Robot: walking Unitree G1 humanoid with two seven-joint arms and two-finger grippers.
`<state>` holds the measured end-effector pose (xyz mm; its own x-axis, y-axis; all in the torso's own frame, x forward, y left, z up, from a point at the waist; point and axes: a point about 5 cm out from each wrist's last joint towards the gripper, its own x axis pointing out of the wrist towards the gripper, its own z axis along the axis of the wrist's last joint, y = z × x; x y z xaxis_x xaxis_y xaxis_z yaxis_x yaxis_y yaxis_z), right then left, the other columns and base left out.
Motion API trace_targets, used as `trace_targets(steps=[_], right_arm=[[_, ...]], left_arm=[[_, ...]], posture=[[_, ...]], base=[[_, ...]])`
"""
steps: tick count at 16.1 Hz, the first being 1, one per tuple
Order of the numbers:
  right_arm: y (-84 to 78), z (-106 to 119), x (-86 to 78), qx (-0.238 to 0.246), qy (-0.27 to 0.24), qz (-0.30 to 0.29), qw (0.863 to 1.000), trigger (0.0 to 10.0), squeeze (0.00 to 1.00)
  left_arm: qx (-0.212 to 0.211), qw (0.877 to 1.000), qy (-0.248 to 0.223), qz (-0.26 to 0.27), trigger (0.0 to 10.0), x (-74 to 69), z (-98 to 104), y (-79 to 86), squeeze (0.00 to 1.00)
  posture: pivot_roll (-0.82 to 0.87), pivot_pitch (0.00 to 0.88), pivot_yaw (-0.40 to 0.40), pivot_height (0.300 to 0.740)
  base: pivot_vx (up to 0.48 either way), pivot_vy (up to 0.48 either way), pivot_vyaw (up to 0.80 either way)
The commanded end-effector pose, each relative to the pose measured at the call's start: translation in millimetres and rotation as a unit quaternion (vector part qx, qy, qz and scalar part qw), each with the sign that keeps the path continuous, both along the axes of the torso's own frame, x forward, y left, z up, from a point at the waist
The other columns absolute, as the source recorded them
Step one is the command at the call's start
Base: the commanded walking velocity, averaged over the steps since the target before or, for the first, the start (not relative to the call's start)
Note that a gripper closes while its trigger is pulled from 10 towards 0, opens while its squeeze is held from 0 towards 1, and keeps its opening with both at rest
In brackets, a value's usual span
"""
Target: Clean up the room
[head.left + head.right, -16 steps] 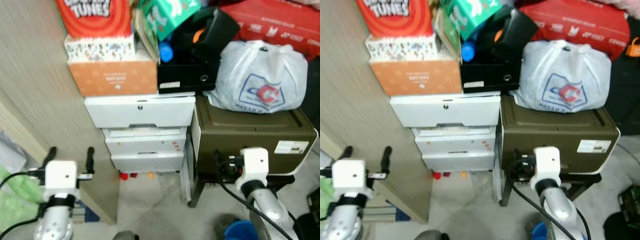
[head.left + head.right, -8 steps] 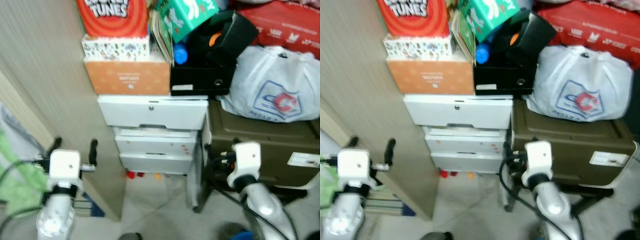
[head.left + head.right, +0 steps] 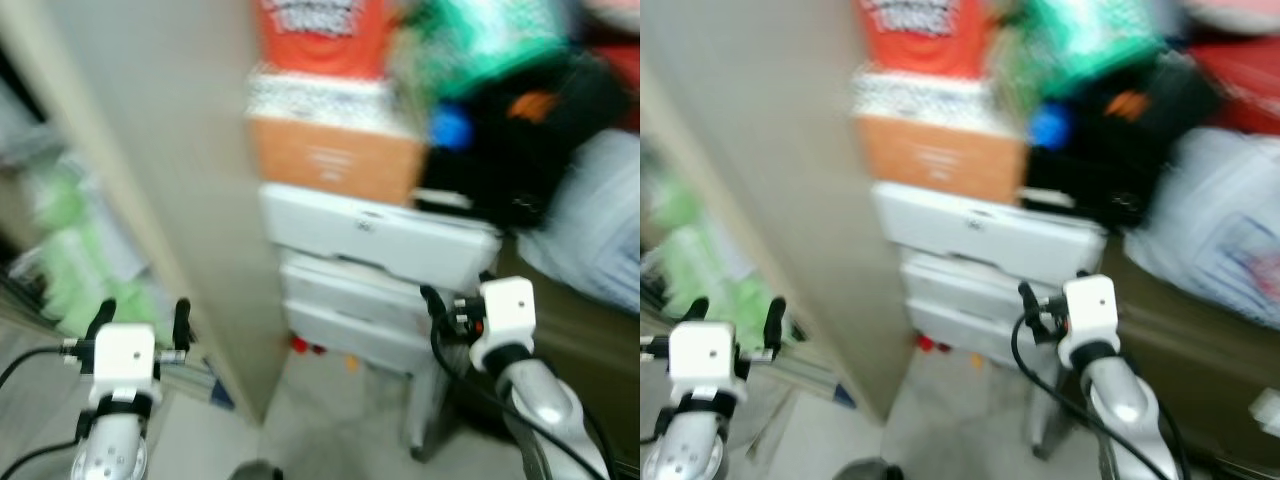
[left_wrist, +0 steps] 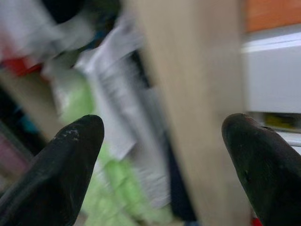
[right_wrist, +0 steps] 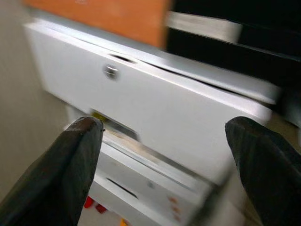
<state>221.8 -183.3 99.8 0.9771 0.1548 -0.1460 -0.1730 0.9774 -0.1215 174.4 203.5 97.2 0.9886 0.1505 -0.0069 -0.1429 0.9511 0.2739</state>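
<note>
While everything blurs, both empty grippers, left (image 3: 140, 312) and right (image 5: 164, 155), hold their fingers apart, only the right one before the white plastic drawer unit (image 3: 375, 245). Clutter to tidy, the orange cardboard box (image 3: 335, 160) included, sits atop it. Swinging blind, an arm could clip the tall beige wooden panel (image 3: 170, 190). No lettering is readable.

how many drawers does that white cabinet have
3 drawers, stacked in the white cabinet: the top one under the orange box, the middle one beneath it, the bottom one near the floor. The picture is blurred.
</note>
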Motion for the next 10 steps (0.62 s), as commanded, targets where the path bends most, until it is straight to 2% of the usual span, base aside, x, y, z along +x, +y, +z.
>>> trace_targets(steps=[1, 7, 10], right_arm=[[5.8, 5, -1.7, 0.003, -0.006, 0.02, 1.0, 10.0, 0.0], [0.4, 6, 2.9, -0.007, -0.002, 0.037, 0.999, 10.0, 0.0], [7.0, 8, 6.6, -0.001, -0.006, 0.061, 0.998, 10.0, 0.0]], left_arm=[[0.009, 1.0, -0.001, 0.014, 10.0, -3.5, 1, 3.3, 0.0], [0.023, 0.998, -0.006, 0.059, 10.0, -9.1, 3, 9.9, 0.0], [0.022, 0.996, -0.004, 0.081, 10.0, -4.1, 4, 13.5, 0.0]], posture=[[-0.06, 0.0, -0.018, 0.74], [-0.05, 0.0, -0.032, 0.74], [-0.05, 0.0, -0.037, 0.74]], base=[[0.0, 0.0, 0.8], [0.0, 0.0, 0.8], [0.0, 0.0, 0.8]])
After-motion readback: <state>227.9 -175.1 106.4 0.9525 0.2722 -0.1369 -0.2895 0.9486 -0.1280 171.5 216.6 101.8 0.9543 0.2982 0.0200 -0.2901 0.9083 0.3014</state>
